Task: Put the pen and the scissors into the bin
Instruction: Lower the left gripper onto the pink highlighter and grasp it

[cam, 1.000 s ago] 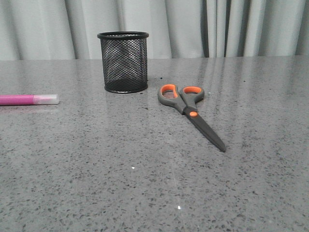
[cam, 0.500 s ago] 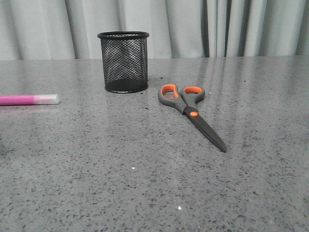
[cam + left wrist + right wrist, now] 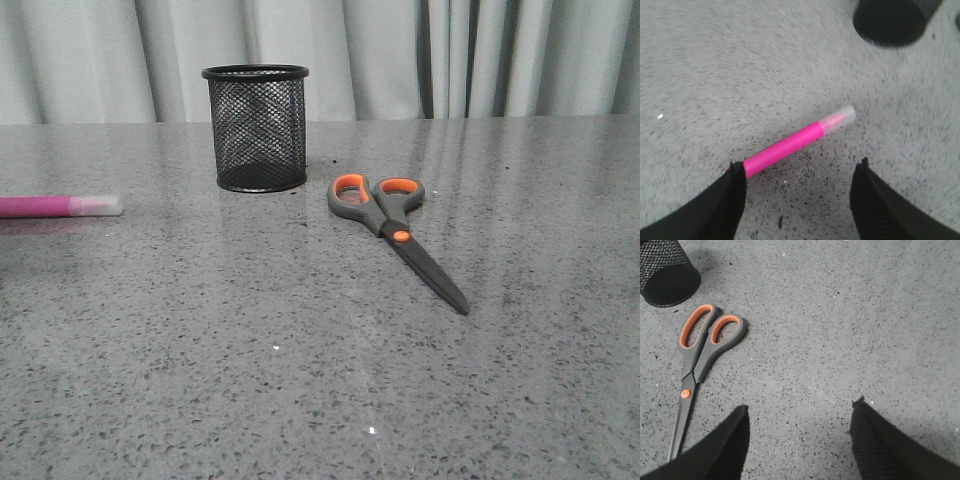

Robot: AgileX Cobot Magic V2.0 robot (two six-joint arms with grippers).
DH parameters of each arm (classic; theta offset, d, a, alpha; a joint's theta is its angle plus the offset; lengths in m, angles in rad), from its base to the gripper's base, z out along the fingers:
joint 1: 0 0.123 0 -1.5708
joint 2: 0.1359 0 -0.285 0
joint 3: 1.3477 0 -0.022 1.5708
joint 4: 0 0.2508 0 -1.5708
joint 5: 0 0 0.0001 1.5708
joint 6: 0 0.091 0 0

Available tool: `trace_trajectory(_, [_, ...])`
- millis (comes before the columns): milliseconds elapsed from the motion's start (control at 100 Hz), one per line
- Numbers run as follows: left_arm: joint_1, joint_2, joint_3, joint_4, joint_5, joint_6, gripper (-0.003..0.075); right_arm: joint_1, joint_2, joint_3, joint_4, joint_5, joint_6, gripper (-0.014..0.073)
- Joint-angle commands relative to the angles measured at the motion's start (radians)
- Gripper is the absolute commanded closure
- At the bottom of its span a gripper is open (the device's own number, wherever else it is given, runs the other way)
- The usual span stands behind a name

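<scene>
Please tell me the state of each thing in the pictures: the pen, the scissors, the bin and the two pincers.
pen: lying flat on the table, capped
scissors: lying flat, blades closed
bin: upright, nothing inside
left pincer: open, above the pen, holding nothing
right pincer: open, holding nothing

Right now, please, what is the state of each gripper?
Left gripper: open, holding nothing, above the pen.
Right gripper: open, holding nothing, beside the scissors.

Black wire-mesh bin (image 3: 255, 128), glossy speckled stone table (image 3: 300, 380), matt dark scissors (image 3: 395, 235) blades
</scene>
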Motion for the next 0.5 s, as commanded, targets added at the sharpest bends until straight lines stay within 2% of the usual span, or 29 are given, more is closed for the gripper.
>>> trace_trajectory(0, [-0.010,0.075,-0.106,-0.025,0.050,0.136,0.0301,-0.007,-0.006,-0.037,0.000,-0.053,-0.018,0.0193])
trace_trajectory(230, [-0.010,0.296,-0.306,-0.019,0.251,0.445,0.0301,-0.005,-0.006,-0.037,0.000,-0.051,-0.019,0.0193])
trace_trajectory(490, [-0.010,0.445,-0.431,0.039,0.383,0.665,0.0301,-0.005,-0.006,-0.037,0.000,-0.051,-0.019,0.0193])
